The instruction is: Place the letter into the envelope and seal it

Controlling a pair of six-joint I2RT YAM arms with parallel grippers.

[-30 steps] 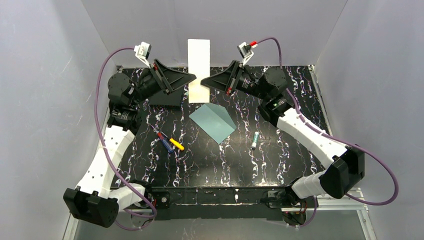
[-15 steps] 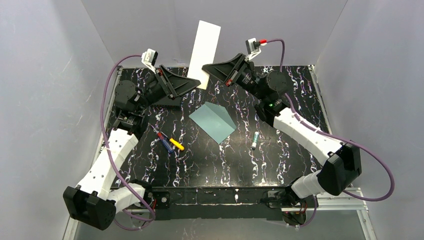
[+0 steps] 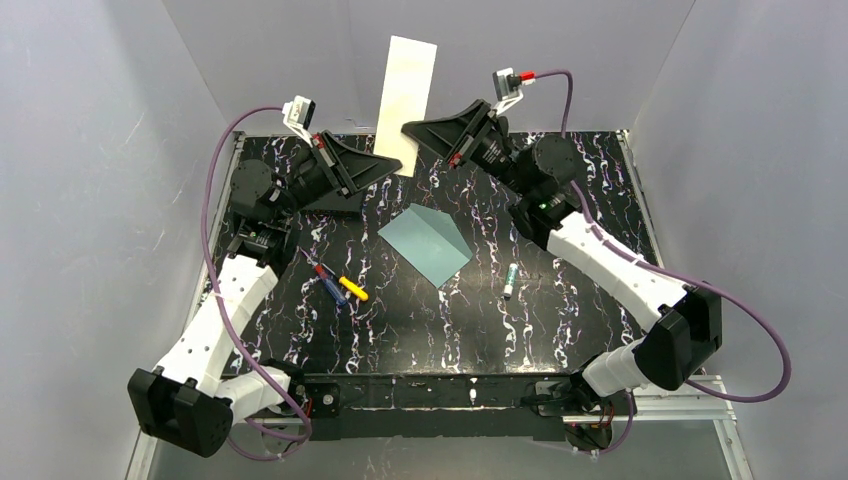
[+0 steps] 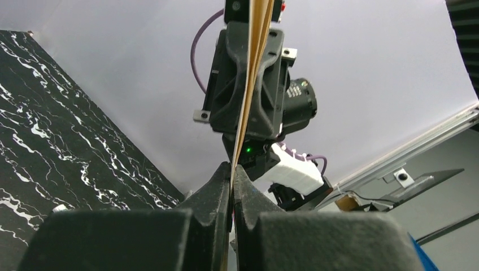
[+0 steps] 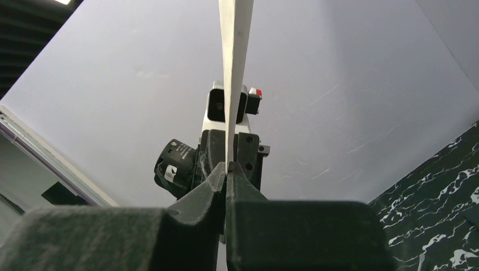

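The letter [image 3: 408,95] is a pale sheet held upright and slightly tilted above the table's back edge. My left gripper [image 3: 398,163] is shut on its lower edge. In the left wrist view the tan sheet [image 4: 254,62] rises edge-on from between my closed left gripper [image 4: 233,166]. My right gripper [image 3: 406,127] pinches the letter's right side a little higher. In the right wrist view the sheet [image 5: 234,56] stands edge-on between my right gripper [image 5: 226,165], whose jaws press close on it. The teal envelope [image 3: 425,245] lies flat at the middle of the table, below both grippers.
A red and blue marker [image 3: 327,280] and a yellow marker [image 3: 353,288] lie left of the envelope. A green and white marker [image 3: 510,280] lies to its right. Grey walls close in the black marbled table [image 3: 560,330] on three sides.
The letter has been lifted higher and tilted to the right. My left gripper has shut on its lower edge. My right gripper rose with the sheet.
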